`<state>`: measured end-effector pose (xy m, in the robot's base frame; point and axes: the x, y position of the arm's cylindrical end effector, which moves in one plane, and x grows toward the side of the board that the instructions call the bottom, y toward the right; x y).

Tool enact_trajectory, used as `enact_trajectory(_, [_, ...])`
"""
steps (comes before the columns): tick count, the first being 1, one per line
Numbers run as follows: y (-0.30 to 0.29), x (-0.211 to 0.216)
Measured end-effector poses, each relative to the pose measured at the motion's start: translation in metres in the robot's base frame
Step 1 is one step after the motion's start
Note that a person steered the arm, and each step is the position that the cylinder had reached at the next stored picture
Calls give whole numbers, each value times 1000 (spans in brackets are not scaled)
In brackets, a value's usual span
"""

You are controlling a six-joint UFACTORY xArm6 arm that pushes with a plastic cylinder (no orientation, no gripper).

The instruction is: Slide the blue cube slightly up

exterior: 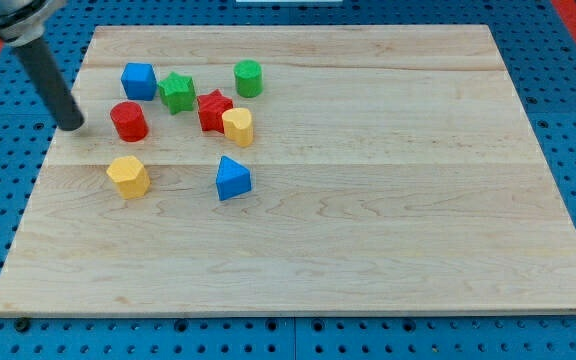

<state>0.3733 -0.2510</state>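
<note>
The blue cube sits near the board's upper left. My tip rests on the board at its left edge, below and to the left of the blue cube, apart from it. The red cylinder lies just to the right of my tip, under the blue cube. The green star stands right beside the blue cube on its right.
A red star touches a yellow block. A green cylinder is above them. A yellow hexagonal block and a blue triangular block lie lower. The wooden board sits on a blue pegboard.
</note>
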Motion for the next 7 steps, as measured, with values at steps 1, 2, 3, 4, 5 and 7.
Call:
enact_trajectory(1, [14,-17])
enact_trajectory(2, [35,-16])
enact_trajectory(3, [49,-22])
enact_trajectory(4, [50,-44])
enact_trajectory(5, [50,-68])
enact_trajectory(7, [50,-101])
